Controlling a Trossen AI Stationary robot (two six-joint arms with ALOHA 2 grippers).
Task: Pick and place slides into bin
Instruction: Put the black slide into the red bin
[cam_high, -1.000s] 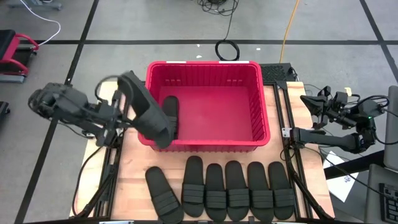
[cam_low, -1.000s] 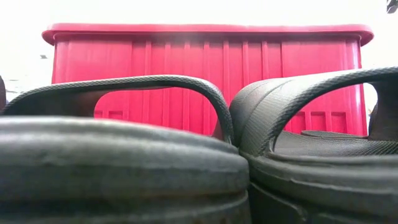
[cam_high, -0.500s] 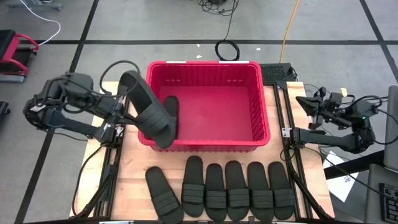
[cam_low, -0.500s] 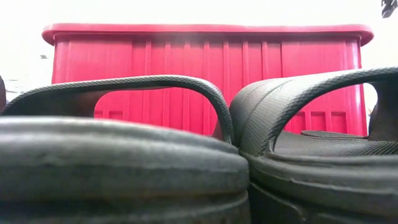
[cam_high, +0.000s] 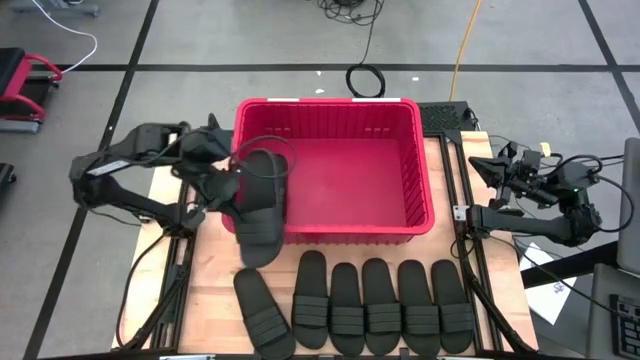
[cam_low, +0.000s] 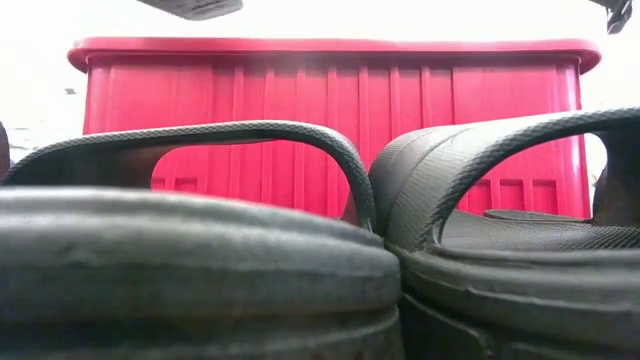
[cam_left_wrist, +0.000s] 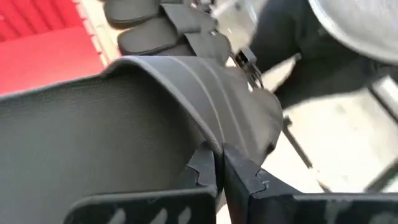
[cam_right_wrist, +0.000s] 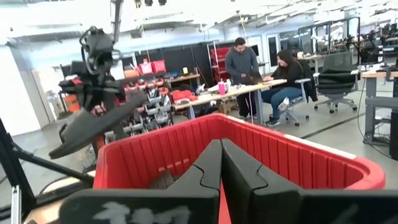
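Since half a second ago your left arm has swung in toward the bin (cam_high: 420, 160), and the held slide (cam_high: 258, 200) has dropped from a steep tilt beside the rim to lying flatter across the bin's 9 o'clock wall. Your left pincer (cam_high: 222, 185) is clamped narrow on that slide; the wrist view shows both dark fingers (cam_left_wrist: 239, 180) pressed together at its edge beside the strap.

What counts for the coming move: the slide's long axis runs roughly 12 to 6 o'clock, its 12 o'clock part above the bin's interior while its 6 o'clock end overhangs the front rim toward the worktop (cam_high: 205, 290). The pincer sits at the slide's 9 o'clock side, outside the wall, so you probably need to carry it further toward 3 o'clock before letting go.

The slide is matte black rubber, an elongated oval sole with a wide ribbed strap. Six more slides (cam_high: 366, 298) lie in a row at 6 o'clock of the bin, soles down.

Your right pincer (cam_right_wrist: 221, 171), closed and empty, waits well apart at the bin's 3 o'clock.
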